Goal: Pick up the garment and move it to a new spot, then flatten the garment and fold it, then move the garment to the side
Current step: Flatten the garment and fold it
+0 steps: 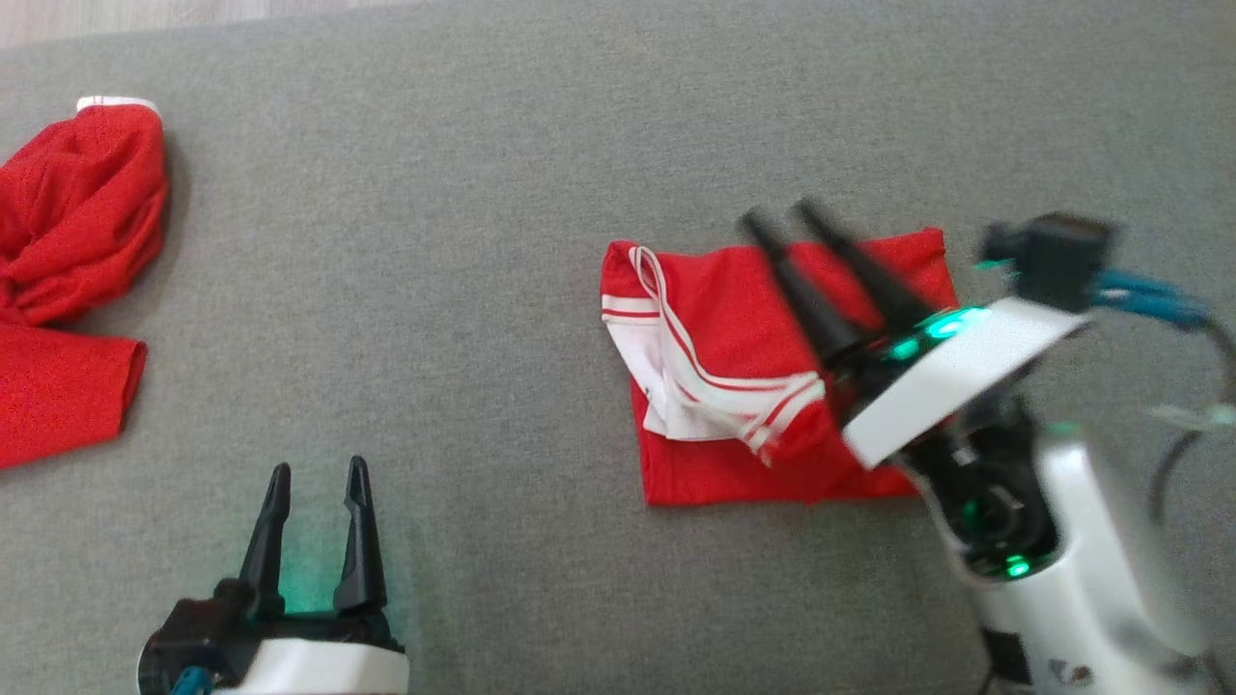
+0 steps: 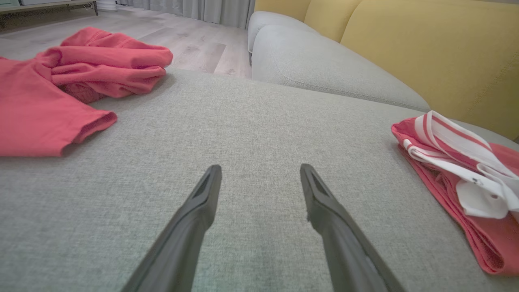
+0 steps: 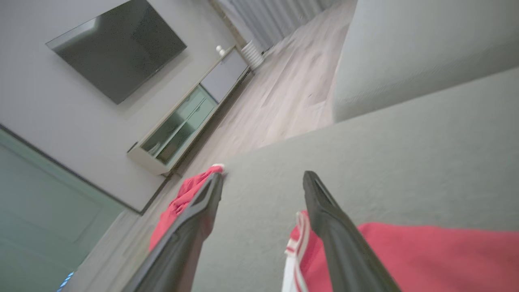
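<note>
Lying on the grey cushion, right of centre, the folded red garment has white, red-striped trim draped over its near-left part. Its near-right corner is hidden beneath the white cuff behind the right gripper. That gripper is over the garment's far edge, its two dark fingers pointing far and left, spread apart with nothing between them. The whole arm is smeared by blur in the head view, so whether the fingers touch the cloth cannot be told. In the right wrist view the same fingers stand parted against mostly grey fabric. There the bottom edge cuts off the garment, leaving a red band and a bit of striped trim beside one finger. The left gripper sits near and to the left, well apart from the garment, its jaws released and empty over bare cushion, its base cropped by the bottom edge. A crumpled red garment lies at the far left, cropped by the picture's left edge, with a white scrap at its far end too small to identify. In the left wrist view a yellow backrest rises beyond the cushion, and the folded garment runs off the right edge. A wall-mounted television and a low cabinet appear tilted and soft in the right wrist view.
</note>
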